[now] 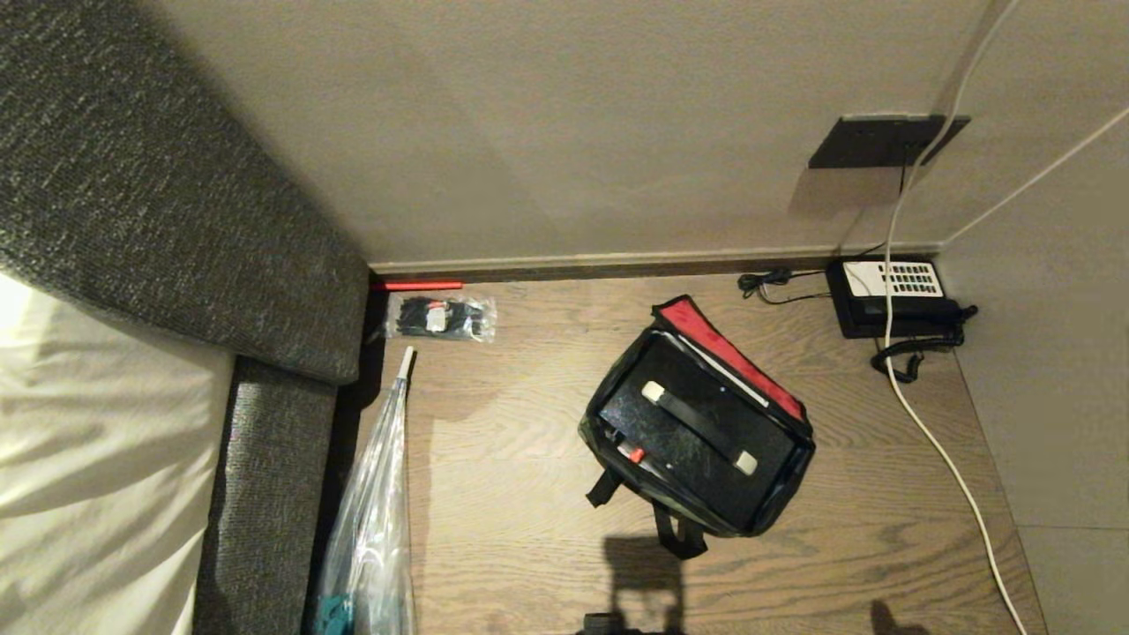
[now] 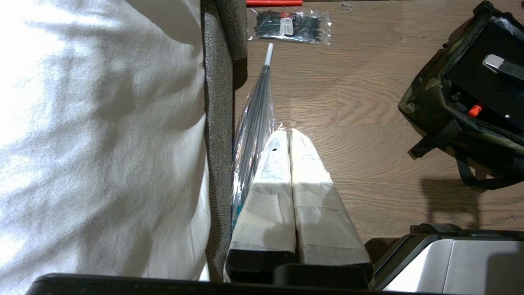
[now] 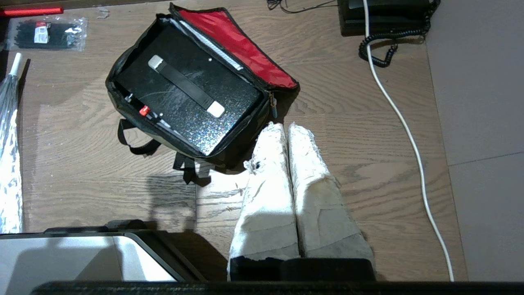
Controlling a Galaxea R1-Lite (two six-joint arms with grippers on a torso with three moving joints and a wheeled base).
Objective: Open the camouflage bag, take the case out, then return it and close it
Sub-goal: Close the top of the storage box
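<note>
You've got the grey sofa [image 1: 176,220] filling the left side, its white cushion [image 1: 88,423] below, and the wooden floor [image 1: 512,459] ahead. The camouflage bag [image 1: 600,414] lies on the floor right of centre, lid thrown back with the red lining up, and the case [image 1: 697,423] sits inside it, handle on top. The black telephone [image 1: 891,295] stands in the far right corner. Your left gripper [image 2: 288,135] hangs clenched beside the sofa edge; your right gripper [image 3: 284,129] is pressed shut, empty, above the floor just beside the bag
</note>
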